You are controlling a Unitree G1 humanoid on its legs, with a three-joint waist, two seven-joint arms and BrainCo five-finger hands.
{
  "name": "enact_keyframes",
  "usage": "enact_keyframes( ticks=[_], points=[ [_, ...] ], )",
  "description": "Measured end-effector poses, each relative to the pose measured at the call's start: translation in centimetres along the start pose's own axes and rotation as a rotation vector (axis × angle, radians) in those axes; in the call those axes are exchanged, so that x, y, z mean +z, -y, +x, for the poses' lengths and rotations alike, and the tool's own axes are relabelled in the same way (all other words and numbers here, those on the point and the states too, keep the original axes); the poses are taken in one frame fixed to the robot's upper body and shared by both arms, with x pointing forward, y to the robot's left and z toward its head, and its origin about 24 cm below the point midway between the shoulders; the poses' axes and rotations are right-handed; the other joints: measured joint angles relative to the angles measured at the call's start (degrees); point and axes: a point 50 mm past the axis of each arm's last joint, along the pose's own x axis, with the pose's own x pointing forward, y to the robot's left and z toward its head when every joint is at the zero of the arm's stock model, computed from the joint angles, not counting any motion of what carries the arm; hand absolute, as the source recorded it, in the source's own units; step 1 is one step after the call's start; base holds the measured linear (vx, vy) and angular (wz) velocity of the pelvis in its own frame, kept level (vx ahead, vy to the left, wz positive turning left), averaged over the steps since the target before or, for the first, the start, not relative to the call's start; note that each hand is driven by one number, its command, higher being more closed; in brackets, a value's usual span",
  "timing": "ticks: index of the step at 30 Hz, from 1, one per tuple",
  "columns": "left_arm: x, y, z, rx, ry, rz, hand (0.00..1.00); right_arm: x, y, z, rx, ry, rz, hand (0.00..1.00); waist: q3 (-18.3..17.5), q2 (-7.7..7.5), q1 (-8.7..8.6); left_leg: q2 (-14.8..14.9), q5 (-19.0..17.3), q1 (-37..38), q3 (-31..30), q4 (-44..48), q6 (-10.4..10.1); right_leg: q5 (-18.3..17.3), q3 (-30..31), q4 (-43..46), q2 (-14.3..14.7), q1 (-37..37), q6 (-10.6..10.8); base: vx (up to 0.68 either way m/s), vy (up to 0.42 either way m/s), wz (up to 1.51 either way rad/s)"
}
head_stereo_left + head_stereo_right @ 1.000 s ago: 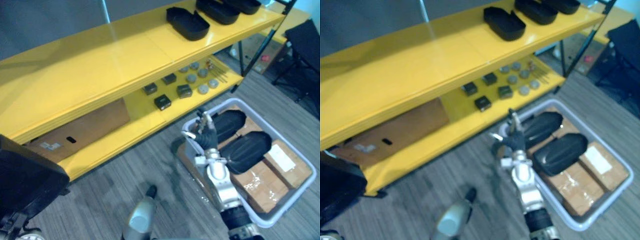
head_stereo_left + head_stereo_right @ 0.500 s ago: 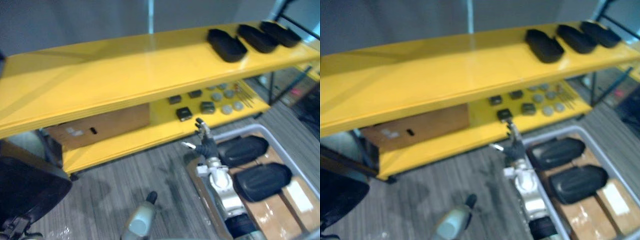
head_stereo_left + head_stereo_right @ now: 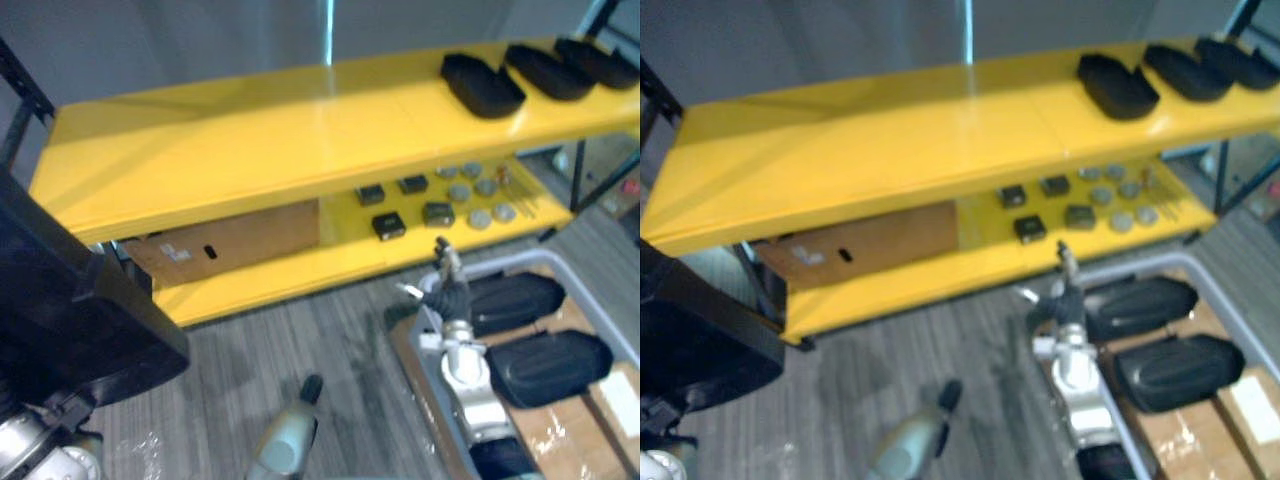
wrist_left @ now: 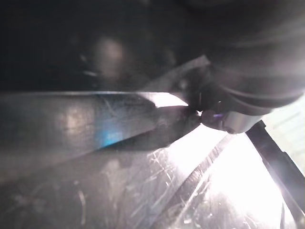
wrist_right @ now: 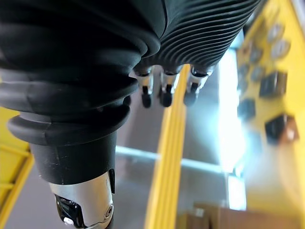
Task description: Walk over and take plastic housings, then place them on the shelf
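Three black plastic housings (image 3: 483, 85) lie in a row at the right end of the yellow shelf (image 3: 250, 140), on its top board. They are long shallow shells, hollow side up, close but apart. Down to my right, two more lie side by side in the grey bin (image 3: 505, 264), rounded backs up, resting on cardboard boxes (image 3: 560, 425).

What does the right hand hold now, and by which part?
Nothing: the right hand is open at the corner of the bin, where the housings lie untouched.
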Motion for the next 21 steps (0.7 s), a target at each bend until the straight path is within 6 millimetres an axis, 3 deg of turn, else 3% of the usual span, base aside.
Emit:
enact_keyframes(
  ticks=[1,2,5,9,11,15,16,17,18,19,20,21],
  points=[
    [0.0,0.3,0.1,-0.006,0.004,-0.012,1.00,0.3,0.1,0.4,-0.013,0.015,-0.002,0.00,0.60,-0.09,-0.63,0.46,-0.23,-0.51,0.49,-0.09,0.01,-0.24,0.07,0.12,-0.07,-0.73,-0.53,-0.19,0.093,-0.21],
    [0.2,0.7,0.5,-0.015,0.030,-0.024,1.00,0.8,0.4,0.9,-0.031,0.039,-0.008,0.00,1.78,-0.71,-1.37,0.99,-1.12,-2.67,2.06,5.63,1.64,-0.70,0.83,1.62,-0.51,-2.62,-1.20,-0.12,0.078,-0.25],
    [0.0,1.3,1.1,0.002,0.044,-0.052,1.00,0.8,1.4,1.2,-0.073,0.043,-0.012,0.00,3.51,-2.10,-2.39,0.66,-0.76,-2.85,3.46,7.15,0.11,-1.81,2.97,6.24,-2.65,-5.17,-0.30,-0.03,0.075,-0.17],
    [-0.2,1.6,1.2,0.022,0.040,-0.068,1.00,1.2,2.2,1.3,-0.101,0.065,-0.012,0.00,5.62,-1.42,-3.53,-0.24,-2.16,-3.04,4.73,9.21,0.46,-1.82,4.50,8.01,-3.95,-5.74,0.09,0.02,0.094,-0.11],
    [-0.2,1.6,1.1,0.030,0.038,-0.067,1.00,1.8,2.1,1.3,-0.083,0.097,-0.012,0.00,5.96,-1.25,-3.56,-0.52,-3.79,-3.79,5.30,11.09,0.52,-2.96,4.60,8.69,-4.70,-5.86,0.97,0.00,0.092,-0.06],
    [-0.4,1.0,0.8,0.021,0.017,-0.032,1.00,1.9,2.0,1.2,-0.062,0.106,-0.007,0.00,6.70,-1.40,-3.17,-1.39,-5.73,-4.04,5.49,14.03,0.78,-4.35,4.15,8.27,-5.27,-4.15,0.75,0.02,0.077,0.10],
    [-0.4,0.3,0.7,0.017,0.014,0.003,1.00,1.8,2.2,0.9,-0.067,0.103,0.000,0.00,7.09,-2.38,-3.14,-1.94,-8.05,-5.17,6.01,18.22,2.52,-4.52,2.62,7.60,-5.99,-2.92,0.79,0.14,0.131,0.24],
    [-0.3,-0.3,0.7,0.010,0.013,0.033,1.00,1.4,2.6,0.2,-0.091,0.085,0.008,0.00,7.35,-2.88,-2.83,-2.44,-13.86,-5.84,7.42,26.25,4.00,-4.18,2.07,10.71,-6.32,-1.96,1.36,0.20,0.137,0.26],
    [-0.4,-0.7,0.5,0.013,0.003,0.053,1.00,1.4,2.8,-0.1,-0.097,0.083,0.004,0.00,7.13,-2.16,-2.49,-2.19,-17.56,-5.59,7.51,27.27,4.22,-3.96,2.17,15.72,-6.72,-3.48,0.24,0.20,0.135,0.42],
    [-0.5,-0.8,0.4,0.007,0.000,0.068,1.00,1.0,3.0,-0.5,-0.116,0.068,0.009,0.00,7.60,-2.58,-2.70,-2.57,-19.41,-6.06,6.30,30.01,4.56,-1.54,5.04,27.70,-9.48,-8.41,-4.27,0.20,0.114,0.62],
    [-0.4,-1.0,0.4,-0.001,0.004,0.092,1.00,0.9,2.9,-0.7,-0.126,0.056,0.018,0.00,7.62,-2.63,-3.08,-3.05,-20.97,-5.47,4.81,31.29,4.95,5.21,8.38,36.21,-9.84,-12.18,-8.53,0.18,0.120,0.70],
    [-0.3,-1.1,0.5,-0.005,0.013,0.108,1.00,0.9,2.9,-0.7,-0.127,0.059,0.020,0.00,7.58,-2.66,-3.40,-3.15,-21.48,-4.75,3.91,31.31,5.26,8.22,9.99,38.68,-9.52,-13.26,-7.96,0.21,0.068,0.67]
  ],
)
